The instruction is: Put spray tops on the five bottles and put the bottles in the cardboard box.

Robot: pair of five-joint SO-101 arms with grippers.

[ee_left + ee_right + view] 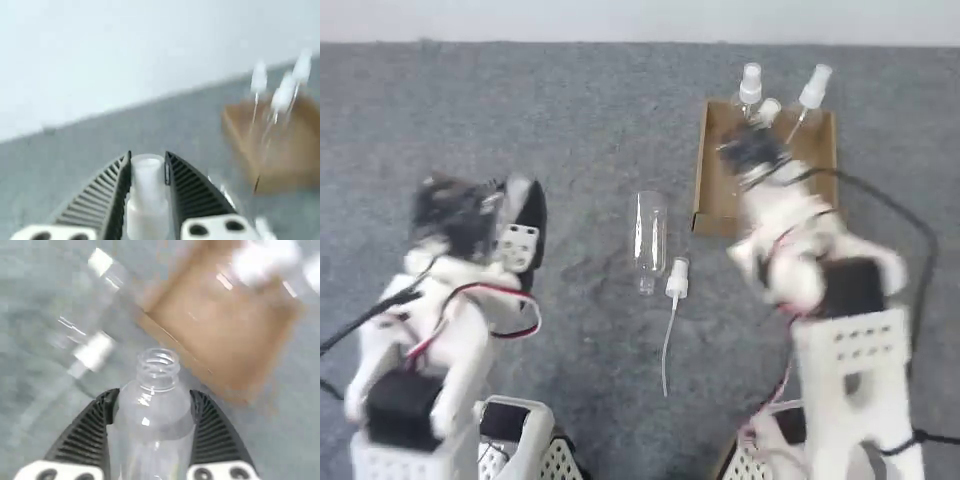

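Capping's in hand: your left jaws clench a spray top (146, 197), your right jaws grasp an uncapped bottle (156, 405) near the cardboard box (715, 190), so next bring them together, stem lined up with neck.

Seemingly a robotics test bench; grey carpeted table (550, 130); bare white wall (620, 18) behind.

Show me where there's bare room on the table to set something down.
Free: the wide carpet between the left end effector and the lying bottle, and the far strip along the wall. Crowded: the loose spray top lies beside that bottle, next to the cardboard box, whose far end holds three capped bottles.
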